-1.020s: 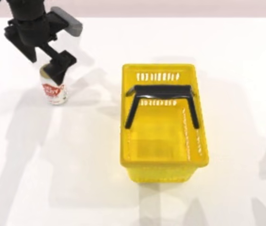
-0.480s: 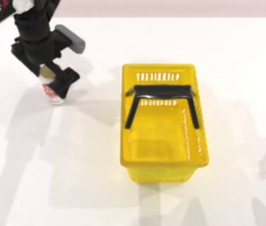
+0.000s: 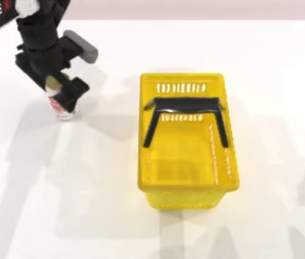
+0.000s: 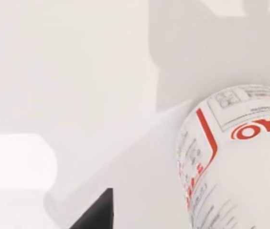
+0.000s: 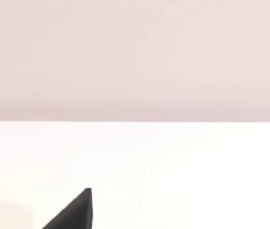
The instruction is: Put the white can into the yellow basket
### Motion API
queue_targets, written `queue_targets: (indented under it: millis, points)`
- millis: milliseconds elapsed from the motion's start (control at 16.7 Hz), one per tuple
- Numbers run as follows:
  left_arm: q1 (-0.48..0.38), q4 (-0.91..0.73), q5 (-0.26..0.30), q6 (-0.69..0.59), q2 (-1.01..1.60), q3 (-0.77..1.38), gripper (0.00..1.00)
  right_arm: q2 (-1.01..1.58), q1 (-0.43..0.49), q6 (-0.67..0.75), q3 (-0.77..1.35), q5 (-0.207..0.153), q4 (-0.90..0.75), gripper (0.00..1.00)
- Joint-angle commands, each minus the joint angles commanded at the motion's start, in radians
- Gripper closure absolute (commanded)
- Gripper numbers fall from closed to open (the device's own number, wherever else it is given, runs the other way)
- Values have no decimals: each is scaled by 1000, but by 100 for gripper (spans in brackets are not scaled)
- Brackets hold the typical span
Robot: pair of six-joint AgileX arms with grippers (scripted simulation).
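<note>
Standing at the upper left of the top view, the can (image 3: pixel 63 109) is upright on the table (image 3: pixel 103 178), its lower body with red label print showing below the black left gripper (image 3: pixel 60 91), which hangs directly over its top. One dark finger (image 3: pixel 72 90) lies along the can's right side and the rest of the gripper covers the can's upper end; whether the jaws are spread or pinching the can cannot be told from this view. In the left wrist view the can (image 4: pixel 240 162) fills the lower right of the frame, very close to the camera, white with red lettering and fine grey print, and a black fingertip (image 4: pixel 96 212) shows at the bottom edge, apart from the can's side.

At the centre of the top view sits the basket (image 3: pixel 230 162), well apart from the can, to its right. Its black handle (image 3: pixel 184 103) is folded across the far end of the opening.

Only a black fingertip (image 5: pixel 77 212) of the right gripper appears, in the right wrist view, over bare table; its jaw state cannot be told.
</note>
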Motion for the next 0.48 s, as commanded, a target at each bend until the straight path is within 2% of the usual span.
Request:
queue_targets:
  millis: [480]
  points:
    - [0,0,0,0,0,0,90,0,0,0,0,0,0,0]
